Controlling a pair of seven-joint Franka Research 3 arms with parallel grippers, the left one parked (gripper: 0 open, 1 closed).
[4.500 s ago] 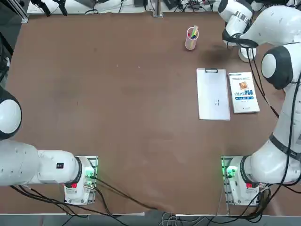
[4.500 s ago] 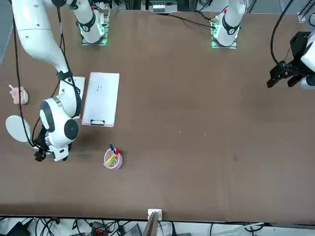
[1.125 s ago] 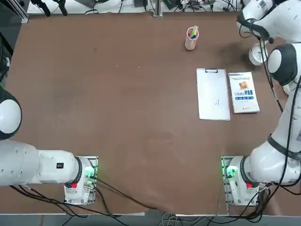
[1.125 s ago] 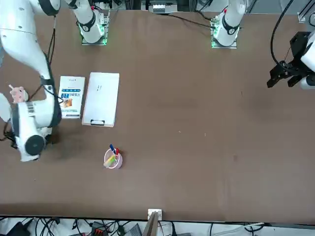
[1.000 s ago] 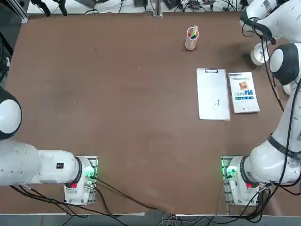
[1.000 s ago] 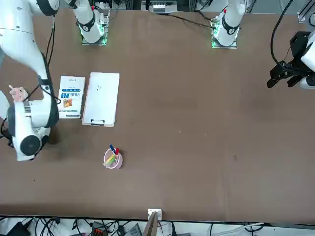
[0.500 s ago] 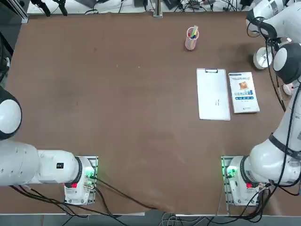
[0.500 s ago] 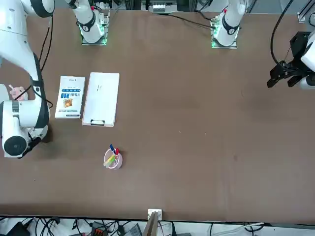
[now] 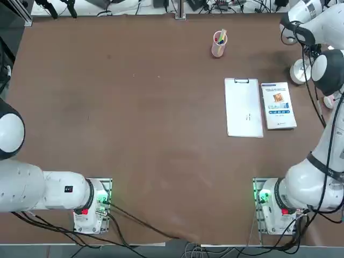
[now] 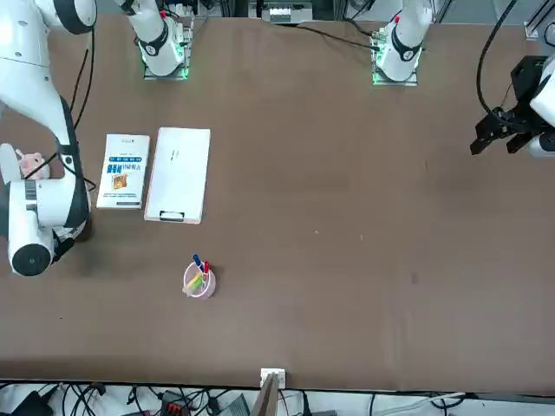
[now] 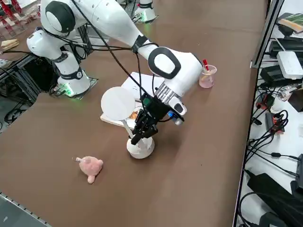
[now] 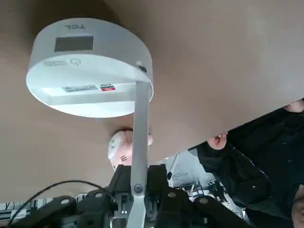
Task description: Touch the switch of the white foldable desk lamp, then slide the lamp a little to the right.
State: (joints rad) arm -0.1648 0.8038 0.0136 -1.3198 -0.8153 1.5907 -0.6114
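I see my right gripper (image 11: pixel 137 137) closed on the lamp's (image 11: pixel 140 146) arm just above its smooth round base — all white plastic, thin arm, flat disc head — near the table's (image 11: pixel 199 156) right edge, beside the book (image 9: pixel 278 105).

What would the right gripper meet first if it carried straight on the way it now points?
Pointing down, the right gripper, holding the lamp's arm, would most likely meet the white lamp's round base directly beneath it, though the remaining gap is unclear.

The right hand (image 11: pixel 138 138), fingers closed on the lamp's arm, hangs just over the white lamp's (image 11: pixel 140 147) base.
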